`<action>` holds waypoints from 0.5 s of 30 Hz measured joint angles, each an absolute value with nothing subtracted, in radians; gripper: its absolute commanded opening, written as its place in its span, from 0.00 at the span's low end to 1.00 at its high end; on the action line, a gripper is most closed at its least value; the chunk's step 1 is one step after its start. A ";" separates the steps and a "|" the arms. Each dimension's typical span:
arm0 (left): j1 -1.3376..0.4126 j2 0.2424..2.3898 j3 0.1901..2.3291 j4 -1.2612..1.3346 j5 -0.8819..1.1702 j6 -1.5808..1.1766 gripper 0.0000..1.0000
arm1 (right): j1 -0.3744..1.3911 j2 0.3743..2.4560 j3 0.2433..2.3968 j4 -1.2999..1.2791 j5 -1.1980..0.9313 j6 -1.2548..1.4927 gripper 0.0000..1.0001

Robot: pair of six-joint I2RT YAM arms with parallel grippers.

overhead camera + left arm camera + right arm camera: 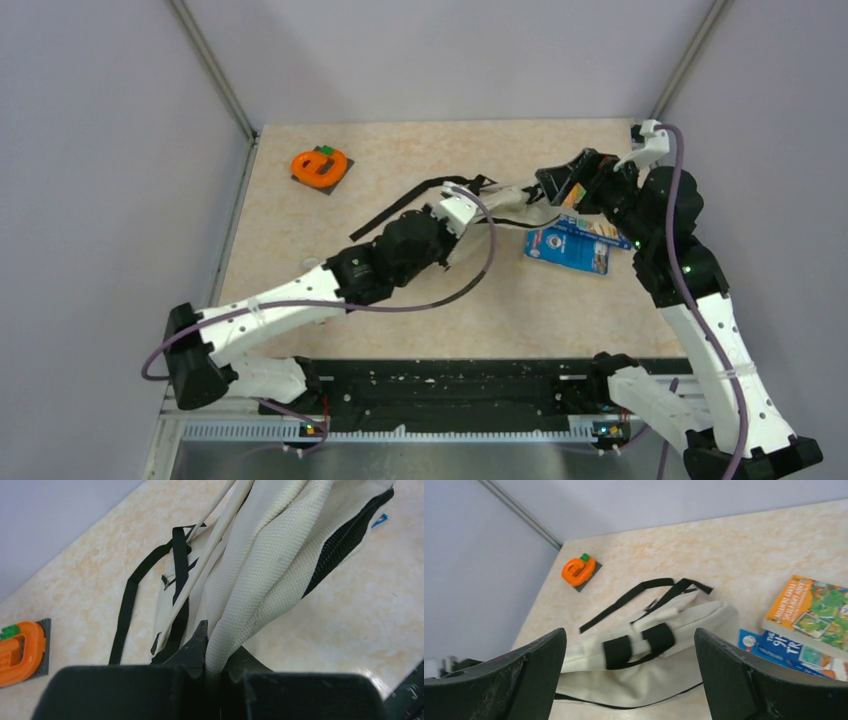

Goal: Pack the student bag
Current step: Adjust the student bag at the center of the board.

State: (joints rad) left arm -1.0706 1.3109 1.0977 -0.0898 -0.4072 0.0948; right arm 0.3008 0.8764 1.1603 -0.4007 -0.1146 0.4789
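The top camera looks steeply down on the student bag [515, 205] from high above its near side, a long way off. The left wrist camera is pressed against the bag's near side, facing away. The right wrist camera hangs off its right, looking left across it. All three share the bag and the orange piece [320, 165] left of it.

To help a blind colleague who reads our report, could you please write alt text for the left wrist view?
The left gripper is shut on a fold of the cream student bag. Black straps trail over the beige table, and an orange object sits at the left edge.
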 measured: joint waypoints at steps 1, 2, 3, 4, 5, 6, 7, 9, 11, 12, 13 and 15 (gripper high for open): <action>-1.055 1.281 1.106 -0.142 -0.377 0.075 0.00 | 0.301 0.870 1.159 -0.406 -0.099 0.455 0.97; -1.042 1.259 1.113 -0.184 -0.352 0.061 0.00 | 0.301 0.865 1.158 -0.409 -0.092 0.435 0.97; -1.024 1.235 1.127 -0.240 -0.319 0.042 0.00 | 0.301 0.857 1.150 -0.398 -0.091 0.407 0.97; -1.008 1.215 1.145 -0.293 -0.290 0.024 0.00 | 0.301 0.847 1.135 -0.384 -0.100 0.381 0.98; -0.993 1.200 1.164 -0.341 -0.263 0.011 0.00 | 0.301 0.833 1.116 -0.370 -0.122 0.354 0.98; -0.981 1.191 1.182 -0.379 -0.241 -0.001 0.00 | 0.301 0.816 1.089 -0.350 -0.161 0.324 0.98; -0.964 1.184 1.209 -0.428 -0.212 -0.012 0.00 | 0.301 0.803 1.071 -0.338 -0.196 0.303 0.98; -0.932 1.180 1.261 -0.509 -0.155 -0.030 0.00 | 0.301 0.776 1.031 -0.306 -0.313 0.259 0.98; -0.902 1.181 1.316 -0.592 -0.090 -0.043 0.00 | 0.301 0.760 1.002 -0.273 -0.418 0.228 0.97; -0.893 1.181 1.337 -0.624 -0.068 -0.048 0.00 | 0.301 0.754 0.988 -0.254 -0.470 0.215 0.97; -0.884 1.182 1.363 -0.662 -0.045 -0.051 0.00 | 0.301 0.748 0.973 -0.236 -0.514 0.202 0.97; -0.871 1.186 1.416 -0.736 0.002 -0.051 0.00 | 0.301 0.730 0.929 -0.185 -0.593 0.178 0.97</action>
State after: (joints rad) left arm -0.8715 1.1862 1.4158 -0.7361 0.0025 -0.0509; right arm 0.3012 0.7300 0.9295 -0.1852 -0.5926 0.1783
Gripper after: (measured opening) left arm 0.057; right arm 0.970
